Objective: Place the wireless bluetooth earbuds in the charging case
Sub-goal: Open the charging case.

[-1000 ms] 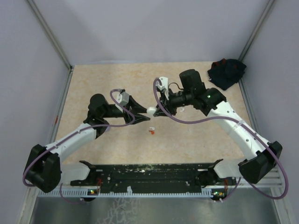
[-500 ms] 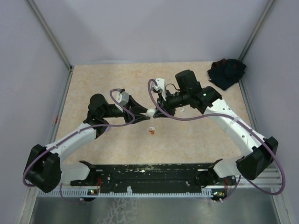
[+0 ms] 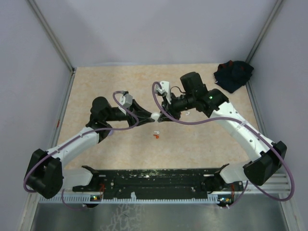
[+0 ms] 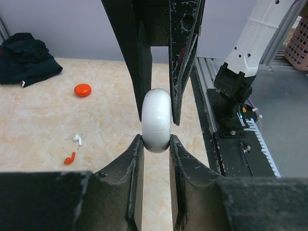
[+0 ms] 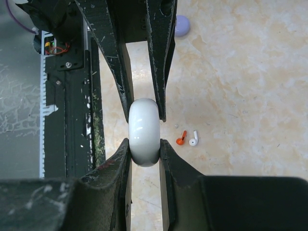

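Note:
A round white charging case (image 3: 155,116) hangs above the middle of the table, lid closed, pinched from both sides. My left gripper (image 4: 156,143) is shut on its lower edge (image 4: 156,120). My right gripper (image 5: 144,147) is shut on the same case (image 5: 144,132) from the opposite side. Two wireless bluetooth earbuds lie loose on the table just below: an orange-red one (image 5: 181,138) and a white one (image 5: 193,139). Another pair shows in the left wrist view, a white earbud (image 4: 77,140) and an orange-red earbud (image 4: 70,158).
An orange round case (image 4: 83,90) lies on the table towards the far right corner, near a dark crumpled cloth (image 3: 233,74). A lavender round case (image 5: 182,25) sits on the left half. The black base rail (image 3: 154,180) runs along the near edge.
The right arm lowered the white case a little at the left gripper. The left jaws then closed onto it, so both grippers now grip it.

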Robot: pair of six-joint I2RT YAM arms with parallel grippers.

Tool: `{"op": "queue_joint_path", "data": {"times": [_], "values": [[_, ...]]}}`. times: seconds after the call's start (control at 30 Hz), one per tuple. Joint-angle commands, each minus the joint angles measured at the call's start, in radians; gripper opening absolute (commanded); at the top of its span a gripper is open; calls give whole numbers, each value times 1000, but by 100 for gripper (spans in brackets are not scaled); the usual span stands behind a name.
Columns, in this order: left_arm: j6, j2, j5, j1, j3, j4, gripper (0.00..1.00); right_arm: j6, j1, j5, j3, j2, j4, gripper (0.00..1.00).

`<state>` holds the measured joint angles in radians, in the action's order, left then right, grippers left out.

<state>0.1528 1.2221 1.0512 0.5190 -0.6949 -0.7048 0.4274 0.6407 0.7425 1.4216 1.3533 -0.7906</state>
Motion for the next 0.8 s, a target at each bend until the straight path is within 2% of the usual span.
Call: {"op": "queue_joint_path", "data": {"times": [0.0, 0.13, 0.23, 0.3, 0.4, 0.47, 0.57, 0.77], "values": [[-15, -4, 16, -2, -11, -16, 0, -4, 8, 6, 26, -31, 74, 16], [-31, -6, 10, -2, -15, 3, 0, -13, 9, -6, 16, -49, 97, 28], [-31, -6, 7, -1, -16, 5, 0, -19, 8, -10, 9, -58, 114, 30], [-15, -2, 5, -1, -18, 4, 3, -21, 9, -9, 7, -58, 117, 22], [10, 3, 5, -2, -20, -9, 19, -19, 9, -11, 8, -53, 115, 6], [16, 2, 7, -1, -20, -17, 20, -15, 8, -11, 9, -48, 111, 0], [16, -1, 7, -1, -20, -18, 22, -16, 8, -10, 8, -46, 114, 0], [25, -3, 4, -2, -19, -22, 32, -25, 9, 0, 5, -45, 127, 0]]}}
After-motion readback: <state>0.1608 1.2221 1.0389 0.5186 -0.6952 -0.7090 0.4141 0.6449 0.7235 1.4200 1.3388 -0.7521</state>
